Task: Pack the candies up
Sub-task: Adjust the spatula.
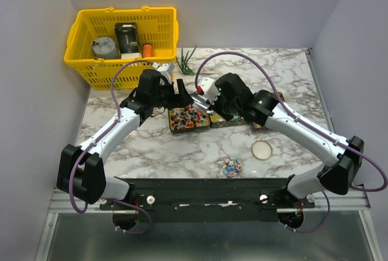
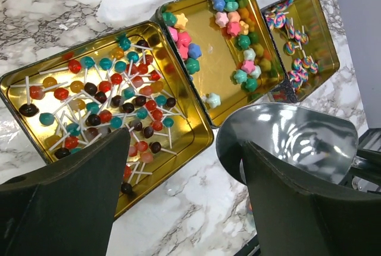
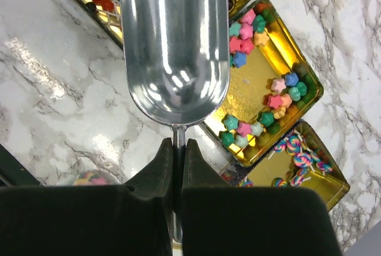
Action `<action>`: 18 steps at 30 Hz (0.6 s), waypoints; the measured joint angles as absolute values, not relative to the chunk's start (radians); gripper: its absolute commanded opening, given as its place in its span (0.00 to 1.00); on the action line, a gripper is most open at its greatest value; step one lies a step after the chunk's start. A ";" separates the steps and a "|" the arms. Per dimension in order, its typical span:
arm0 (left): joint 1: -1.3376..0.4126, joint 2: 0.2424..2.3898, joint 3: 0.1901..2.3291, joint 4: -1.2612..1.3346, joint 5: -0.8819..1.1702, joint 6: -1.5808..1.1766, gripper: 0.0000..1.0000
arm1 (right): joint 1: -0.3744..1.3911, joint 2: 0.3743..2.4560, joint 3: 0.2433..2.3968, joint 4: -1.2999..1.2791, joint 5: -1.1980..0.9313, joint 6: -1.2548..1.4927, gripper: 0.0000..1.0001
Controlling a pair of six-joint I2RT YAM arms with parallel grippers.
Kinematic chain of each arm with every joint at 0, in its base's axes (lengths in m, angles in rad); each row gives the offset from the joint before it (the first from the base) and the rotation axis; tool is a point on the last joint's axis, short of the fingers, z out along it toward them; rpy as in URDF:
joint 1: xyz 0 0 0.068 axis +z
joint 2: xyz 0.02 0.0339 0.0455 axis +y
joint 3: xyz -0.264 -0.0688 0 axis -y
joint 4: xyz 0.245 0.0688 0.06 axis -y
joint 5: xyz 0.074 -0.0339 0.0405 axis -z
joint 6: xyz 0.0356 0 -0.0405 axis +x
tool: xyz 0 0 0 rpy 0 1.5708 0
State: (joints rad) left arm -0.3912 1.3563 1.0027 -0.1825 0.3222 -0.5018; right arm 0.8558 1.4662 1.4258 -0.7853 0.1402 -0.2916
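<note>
The candies [image 2: 105,86] lie mostly in three gold tins set side by side on the marble table [image 1: 151,152]. The left wrist view sorts them best: ball lollipops [image 2: 89,88] fill the first tin [image 2: 187,134], star sweets [image 2: 233,27] ring the middle tin [image 2: 214,65], and swirled lollipops [image 2: 293,46] sit in the far tin [image 2: 315,36]. From above only the first tin is plain to see, since the arms cover much of the other two. That view best shows a small clear dish [image 1: 231,165] of mixed candies near the front edge, a round gold lid [image 1: 262,149] just beside it, and a yellow basket [image 1: 85,61] at the back left. The left gripper [image 2: 186,149] hovers over the first tin with its jaws wide and nothing between them. The right gripper [image 3: 178,146] is clamped on the thin handle of a metal scoop [image 3: 175,47], a grip seen best in its own wrist view. The scoop's polished inside shows only reflections, and it hangs above the table between the first and middle tins.
</note>
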 measured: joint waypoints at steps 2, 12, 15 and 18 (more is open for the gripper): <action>-0.392 1.364 1.006 -0.185 0.330 -0.502 0.84 | 0.856 1.441 1.415 -0.768 0.133 -0.297 0.01; -0.385 1.448 1.019 -0.262 0.302 -0.489 0.89 | 0.856 1.401 1.415 -0.717 0.110 -0.317 0.01; -0.382 1.447 1.024 -0.289 0.276 -0.487 0.93 | 0.856 1.417 1.416 -0.715 0.110 -0.323 0.01; -0.378 1.444 1.044 -0.313 0.239 -0.487 0.94 | 0.856 1.459 1.417 -0.717 0.123 -0.326 0.01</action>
State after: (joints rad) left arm -0.3779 1.4441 1.0435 -0.3126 0.2386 -0.4870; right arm 0.8562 1.4593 1.4166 -0.7166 0.1234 -0.3260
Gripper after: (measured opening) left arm 0.927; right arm 0.092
